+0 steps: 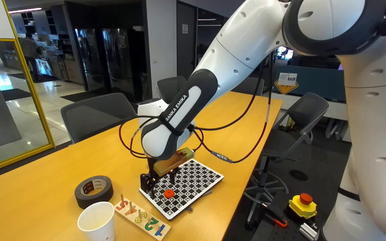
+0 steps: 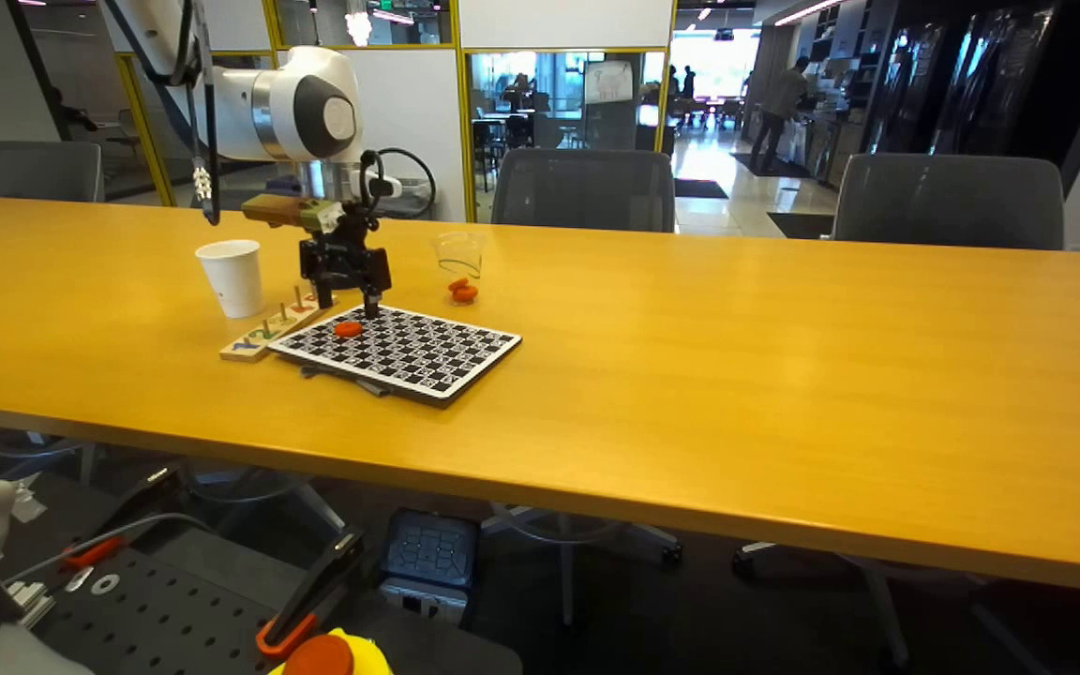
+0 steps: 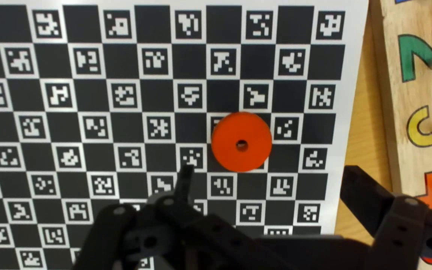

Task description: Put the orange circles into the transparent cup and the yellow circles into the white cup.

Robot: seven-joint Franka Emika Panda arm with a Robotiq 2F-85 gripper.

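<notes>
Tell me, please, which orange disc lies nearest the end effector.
The lone orange disc on the checkerboard; the other orange discs sit inside the transparent cup.

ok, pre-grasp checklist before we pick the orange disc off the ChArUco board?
1. Gripper open, nothing held: ok.
2. Orange disc flat on ChArUco board, uncovered: ok.
3. Orange disc centred between fingers: cannot tell; wrist view shows it nearer the picture-left one.
4. Finger clearance to number peg board: cannot tell.
5. Transparent cup upright, orange discs inside: ok.
6. White cup upright: ok.
</notes>
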